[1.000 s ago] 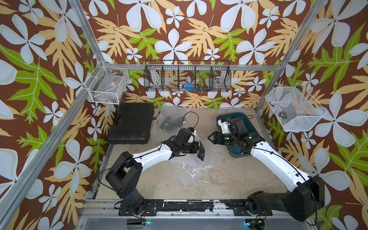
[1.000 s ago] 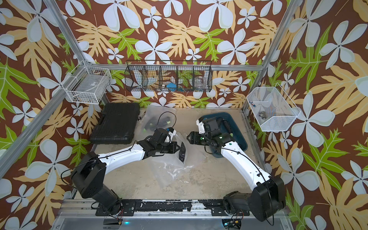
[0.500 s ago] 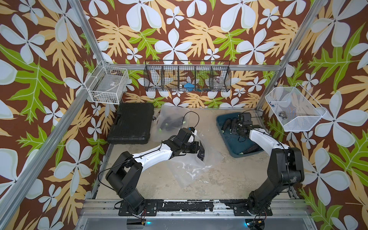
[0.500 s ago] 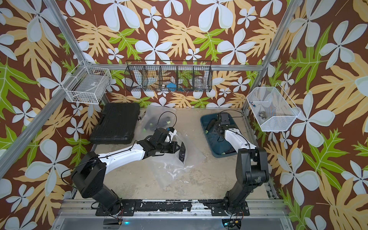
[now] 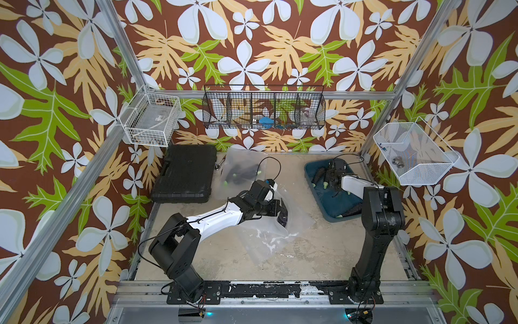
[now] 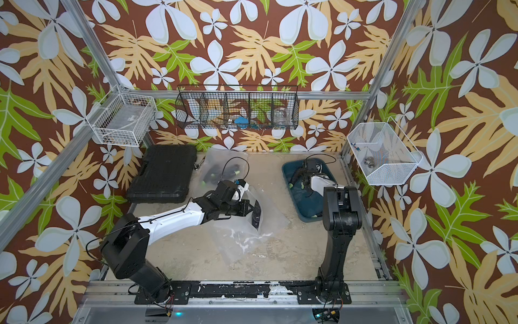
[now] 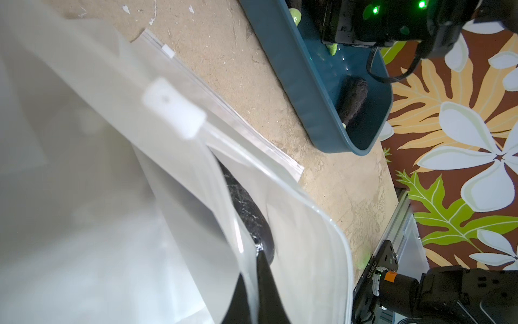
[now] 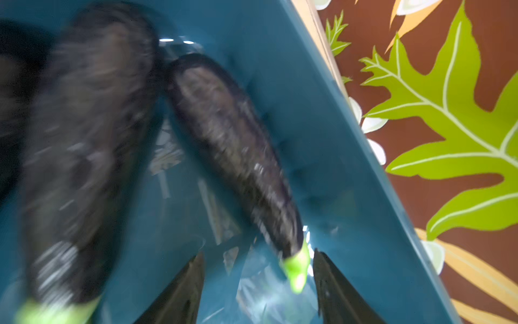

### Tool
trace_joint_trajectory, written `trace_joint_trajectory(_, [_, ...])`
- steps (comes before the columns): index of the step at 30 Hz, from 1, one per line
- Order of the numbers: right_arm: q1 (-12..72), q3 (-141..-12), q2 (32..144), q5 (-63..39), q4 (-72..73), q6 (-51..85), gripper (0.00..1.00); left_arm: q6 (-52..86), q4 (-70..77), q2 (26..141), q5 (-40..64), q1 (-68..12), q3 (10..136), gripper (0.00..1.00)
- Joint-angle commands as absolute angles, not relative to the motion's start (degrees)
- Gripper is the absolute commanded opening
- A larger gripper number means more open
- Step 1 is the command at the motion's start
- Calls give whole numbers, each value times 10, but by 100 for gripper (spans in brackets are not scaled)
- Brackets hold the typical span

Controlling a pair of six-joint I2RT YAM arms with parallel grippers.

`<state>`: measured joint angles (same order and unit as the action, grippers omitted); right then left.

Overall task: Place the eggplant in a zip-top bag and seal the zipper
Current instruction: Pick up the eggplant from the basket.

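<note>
As arm (image 5: 381, 213) overlaps eggplants (image 5: 318, 176) (tray (image 5: 334, 204)), case (image 5: 183, 176) apart

Top cams high overhead; wrist cams close, sharing bin (image 7: 294, 78).

Right wrist view is motion-smeared: larger eggplant (image 8: 84, 154) runs off the frame edge, slimmer eggplant (image 8: 232, 146) has no crisp outline, right gripper (image 8: 258, 252) shows only two finger tips, rest cropped. In both top views that gripper hides behind its own wrist, and the arm covers the near right part of the blue bin (image 5: 319, 196). Left wrist view: zip-top bag (image 7: 112, 224) fills the left half of the frame out of focus, slider (image 7: 173, 108) blurred, left gripper (image 7: 256, 261) cropped and veiled by film. Dark eggplant-like body (image 7: 246, 207) behind film, outline unclear. Far wire basket (image 5: 218, 110) contents too small to tell.
</note>
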<state>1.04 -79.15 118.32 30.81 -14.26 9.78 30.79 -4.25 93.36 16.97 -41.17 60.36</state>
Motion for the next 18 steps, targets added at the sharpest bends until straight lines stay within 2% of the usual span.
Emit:
trace_joint_trajectory(1, [9,-813,1211,353,-146,67,64,293,-44,938,174,-408,604,0])
trace_joint_trajectory(6, [0,-834,1236,360,-143,60,64,283,-46,946,183,-403,608,0])
trace_joint_trajectory(12, [-14,-859,1265,321,-167,68,62,280,-47,941,184,-395,602,0])
trace_joint_trajectory(15, [-24,-857,1266,286,-175,87,55,280,-48,940,185,-394,600,0])
trace_joint_trajectory(18, [-24,-842,1255,275,-166,91,44,279,-48,940,185,-392,602,0])
